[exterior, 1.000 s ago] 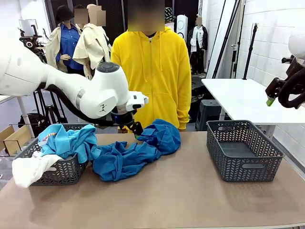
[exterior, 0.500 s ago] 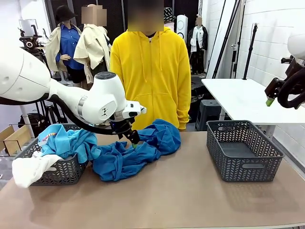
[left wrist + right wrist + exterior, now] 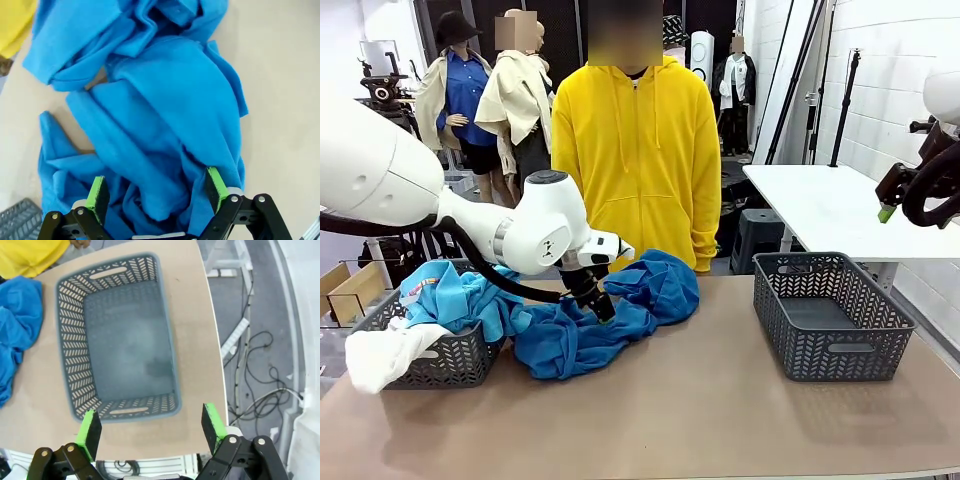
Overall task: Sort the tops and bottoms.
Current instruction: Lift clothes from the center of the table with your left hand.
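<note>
Sorting incomplete: crumpled blue fabric garment (image 3: 560, 345) unsorted on tan bench (image 3: 720, 420), left jaws apart astride its folds, right jaws apart above bare grey plastic basket (image 3: 830, 345).

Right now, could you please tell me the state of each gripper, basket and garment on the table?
left gripper: open, straddling a fold of the blue garment.
right gripper: open, raised above the right basket.
blue garment: crumpled on the table, not gripped.
left basket: full, clothes spilling over its rim.
right basket: empty.
</note>
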Motion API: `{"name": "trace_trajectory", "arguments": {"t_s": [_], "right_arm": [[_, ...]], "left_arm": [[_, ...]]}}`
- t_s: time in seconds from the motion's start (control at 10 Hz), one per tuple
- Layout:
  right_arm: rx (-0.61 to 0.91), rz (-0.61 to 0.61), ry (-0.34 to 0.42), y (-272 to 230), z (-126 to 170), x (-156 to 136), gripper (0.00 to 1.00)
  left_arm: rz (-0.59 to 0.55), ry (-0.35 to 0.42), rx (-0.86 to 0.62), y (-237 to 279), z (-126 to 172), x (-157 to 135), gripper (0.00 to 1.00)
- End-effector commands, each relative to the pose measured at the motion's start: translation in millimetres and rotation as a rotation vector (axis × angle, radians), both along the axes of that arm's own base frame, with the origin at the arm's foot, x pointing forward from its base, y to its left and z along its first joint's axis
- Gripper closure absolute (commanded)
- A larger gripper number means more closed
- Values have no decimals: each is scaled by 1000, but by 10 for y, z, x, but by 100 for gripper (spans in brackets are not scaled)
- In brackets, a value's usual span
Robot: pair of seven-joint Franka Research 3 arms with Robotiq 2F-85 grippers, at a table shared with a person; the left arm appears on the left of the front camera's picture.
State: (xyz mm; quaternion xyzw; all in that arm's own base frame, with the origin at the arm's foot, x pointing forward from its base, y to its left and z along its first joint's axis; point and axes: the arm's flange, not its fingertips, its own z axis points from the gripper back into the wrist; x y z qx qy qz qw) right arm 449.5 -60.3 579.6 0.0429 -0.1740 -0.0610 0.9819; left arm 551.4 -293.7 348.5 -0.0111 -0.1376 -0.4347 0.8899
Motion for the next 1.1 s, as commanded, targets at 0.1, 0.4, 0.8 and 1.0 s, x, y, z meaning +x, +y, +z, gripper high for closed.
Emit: {"name": "trace_trajectory", "arguments": {"t_s": [0.1,0.4,0.8,1.0], "right_arm": [[-16,-21,10,21,-1,-27,0],[-16,-21,10,21,-1,-27,0],[-16,-21,10,21,-1,-27,0],[-16,-21,10,21,-1,-27,0]], "left_arm": [[-113,72,-22,63,-39,144,0],[-25,140,40,156,54,144,0],[126,217,125,138,33,89,0],[154,233,161,96,-7,48,0]]}}
